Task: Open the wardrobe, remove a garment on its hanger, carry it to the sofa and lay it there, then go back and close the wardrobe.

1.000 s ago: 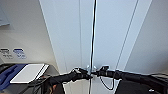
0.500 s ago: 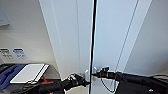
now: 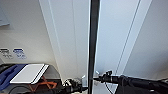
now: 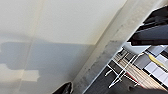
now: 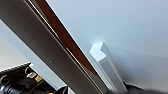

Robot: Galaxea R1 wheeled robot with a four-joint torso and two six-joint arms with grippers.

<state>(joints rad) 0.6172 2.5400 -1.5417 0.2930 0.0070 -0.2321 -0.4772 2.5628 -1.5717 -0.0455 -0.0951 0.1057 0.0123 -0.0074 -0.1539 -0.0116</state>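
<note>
1. Two claws meet the wardrobe (image 3: 75, 37) at its door handles, low in the head view around 6 o'clock. Left claw (image 3: 81, 86) comes in from 7 o'clock, right claw (image 3: 98, 78) from 4 o'clock.
2. Right claw: the right door handle (image 5: 107, 67) stands large and close in the right wrist view; cannot tell if the claw is apart or clamped on it.
3. Left claw: sits at the left door's edge by its handle (image 3: 83, 79); its state cannot be told either.
4. Doors stand slightly parted: a dark vertical gap (image 3: 93, 40) runs from 12 o'clock down to the claws. The right wrist view shows a reddish-brown strip (image 5: 62, 42) inside the gap.
5. Outward, at 8 o'clock: white board (image 3: 28, 73), orange frame (image 3: 43, 83), blue fabric (image 3: 8, 75).
6. Left wrist view: white-legged furniture (image 4: 125, 70) past the door.
</note>
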